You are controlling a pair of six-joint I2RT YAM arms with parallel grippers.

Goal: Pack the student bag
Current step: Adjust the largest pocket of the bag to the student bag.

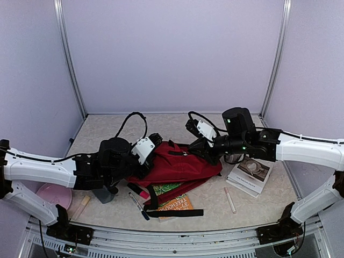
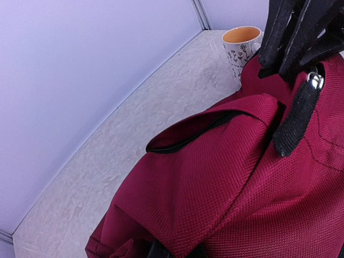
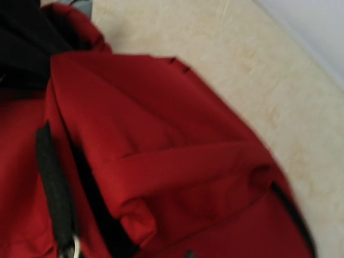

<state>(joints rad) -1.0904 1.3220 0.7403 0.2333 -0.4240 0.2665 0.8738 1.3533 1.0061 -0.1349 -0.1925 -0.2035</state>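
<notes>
Packing looks barely begun. The student bag [image 1: 180, 166] lies slumped in the middle of the worktop [image 1: 107, 129], between the two arms, and nothing can be seen inside it. The left wrist view shows only a narrow dark slit along one flap, so the opening is at best partly parted.

The left tool [image 2: 282, 54] is closed, its fingers pinched on the red fabric at the bag's left end. The right tool [image 1: 198, 146] hangs over the bag's far right side. Its own camera is blurred and shows no fingers, so I cannot tell whether it is touching the fabric, but it is nearly together and opening.

The loose items all lie outside: a green-and-orange book [image 1: 174, 201] partly under the bag's near edge, a white book [image 1: 250, 174] to the right, a pen [image 1: 138, 207] and a pale stick [image 1: 230, 200] near the front. By my reading, opening the bag wide and loading every item remain to be done.
</notes>
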